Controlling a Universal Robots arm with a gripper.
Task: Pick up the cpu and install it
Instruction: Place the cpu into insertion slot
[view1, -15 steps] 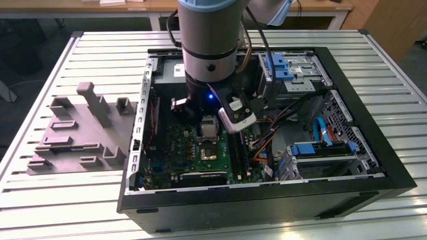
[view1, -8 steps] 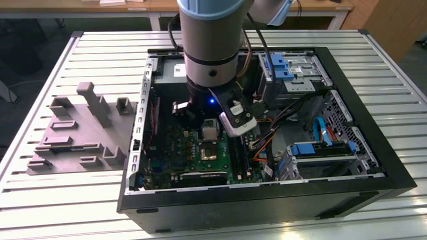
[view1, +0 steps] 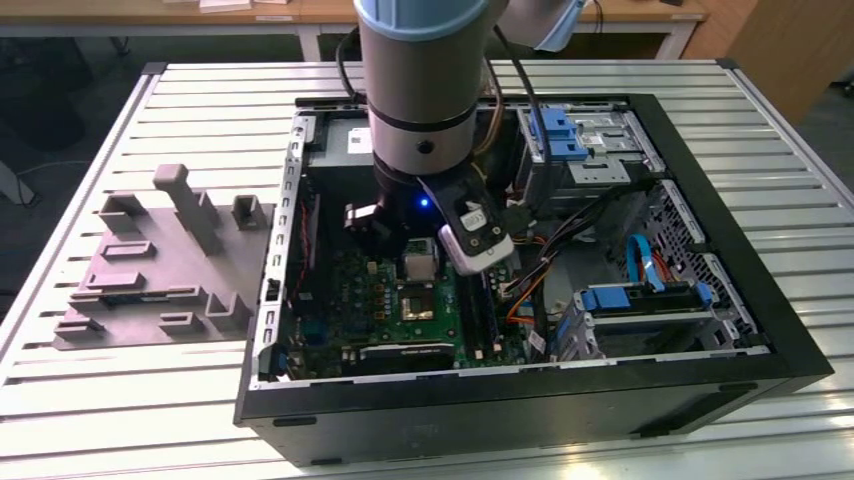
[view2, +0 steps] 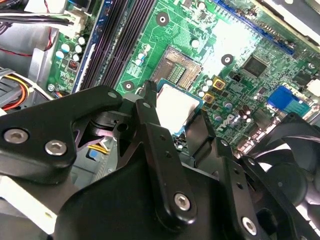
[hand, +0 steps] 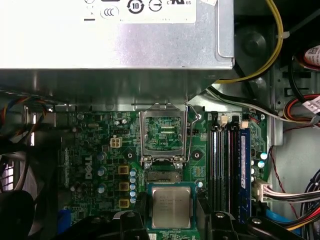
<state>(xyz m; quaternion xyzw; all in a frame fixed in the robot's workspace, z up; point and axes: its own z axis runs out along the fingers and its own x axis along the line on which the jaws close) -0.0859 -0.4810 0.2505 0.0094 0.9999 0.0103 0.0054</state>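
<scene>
Exterior view, item one: the arm (view1: 424, 100) reaches down into the open black computer case (view1: 534, 405), which lies on a slatted metal table (view1: 80, 400). On the exterior view's left, a grey plastic tray (view1: 160, 270) with raised blocks sits beside the case. Item two, in both wrist views: you find the gripper (hand: 171, 222) (view2: 175, 122) with its black fingers (hand: 134, 221) (view2: 149, 117) closed in on two opposite edges of the cpu (hand: 171, 206) (view2: 179, 106). The chip sits flat between them, metal top facing up and pale green rim showing. Item three: the cpu hangs over the green motherboard (hand: 90, 150) (view2: 235, 40), just beside the open socket (hand: 162, 176) (view2: 177, 70). It is not seated, and the socket's contact field lies uncovered. Item four, in the first wrist view: the socket's metal retaining frame (hand: 162, 131) stands swung up toward the silver power supply (hand: 110, 45). The memory slots (hand: 225, 165) run alongside the socket, and coloured cable bundles (hand: 300, 192) lie past them.
</scene>
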